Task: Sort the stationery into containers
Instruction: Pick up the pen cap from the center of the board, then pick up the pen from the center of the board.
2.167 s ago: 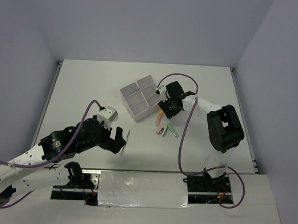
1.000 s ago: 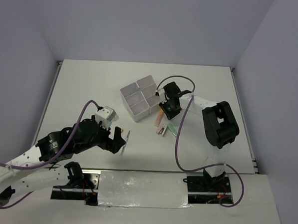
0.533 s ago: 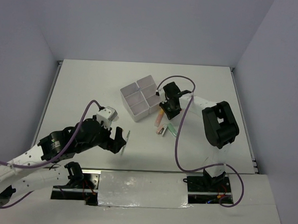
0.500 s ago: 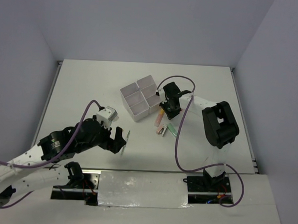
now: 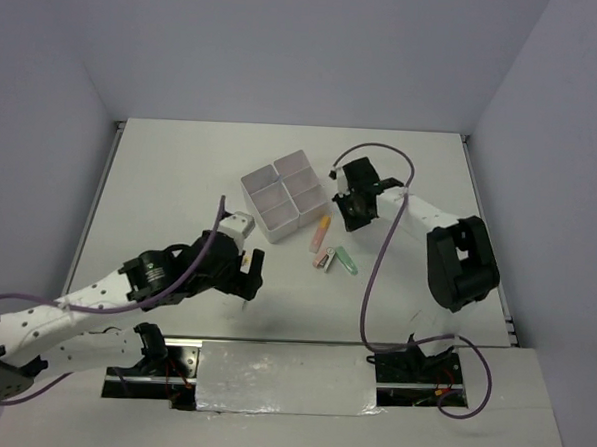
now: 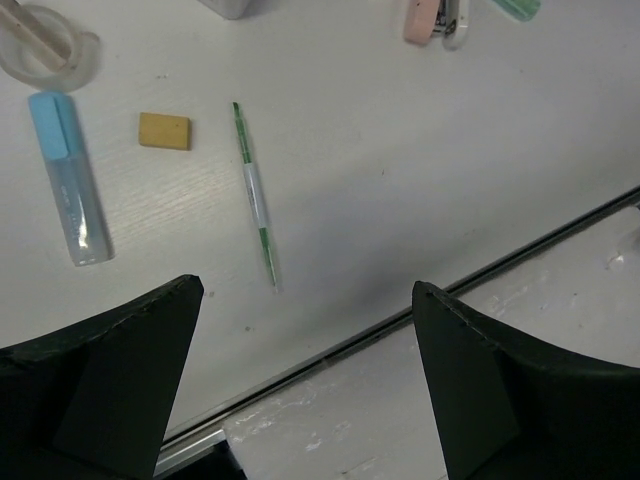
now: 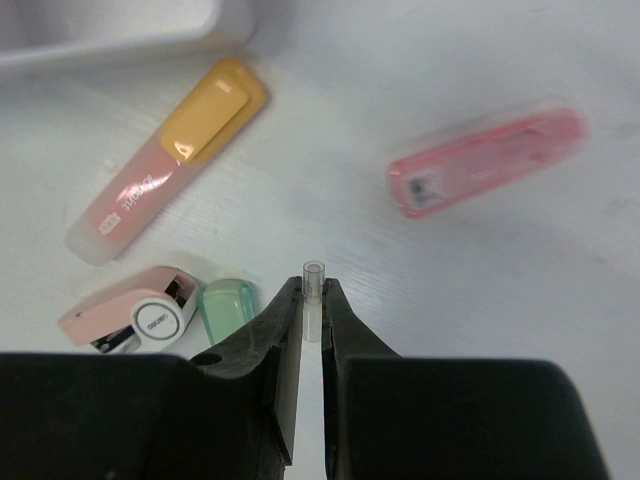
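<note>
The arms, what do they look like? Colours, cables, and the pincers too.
The left arm and right arm have white links and bulky black joints. A purple cable loops loosely along each. The left pincer has broad, matte black, wedge-shaped fingers. The right pincer has black fingers too, tapering to narrow tips.

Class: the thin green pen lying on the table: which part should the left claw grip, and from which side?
Grip the green pen at its white middle band, from straight above, closing across the shaft. It lies flat, so only its top is open; the middle should balance it and is clear of the tan eraser.
</note>
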